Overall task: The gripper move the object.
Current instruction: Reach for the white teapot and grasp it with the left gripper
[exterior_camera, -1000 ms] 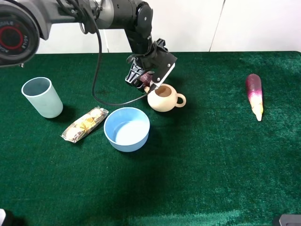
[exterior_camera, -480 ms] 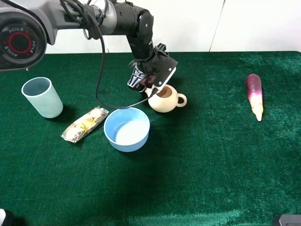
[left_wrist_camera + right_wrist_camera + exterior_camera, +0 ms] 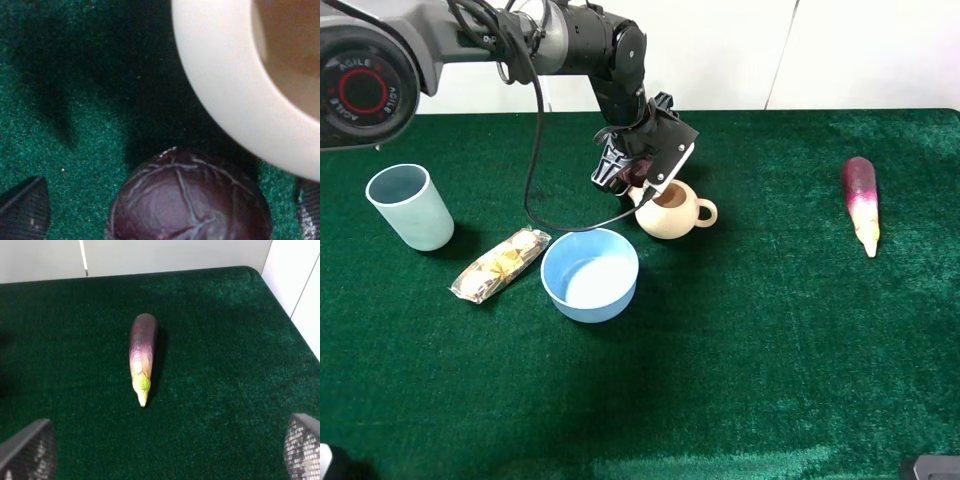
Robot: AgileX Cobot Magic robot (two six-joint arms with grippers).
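One object [image 3: 190,200], small, round, dark maroon with pale streaks, between the parted fingers [image 3: 25,212] of the left end effector [image 3: 633,180], green desk [image 3: 85,165] showing between fruit and finger, hence judged unclamped. Seemingly at rest on the desk, cream teapot [image 3: 672,210] just ahead of the fingertips, close beside the fruit. Probably light, firm, smooth-skinned and prone to rolling; best taken across the widest girth with a moderate squeeze. Right end effector [image 3: 165,452] open and empty, well apart, eggplant [image 3: 142,355] ahead of it.
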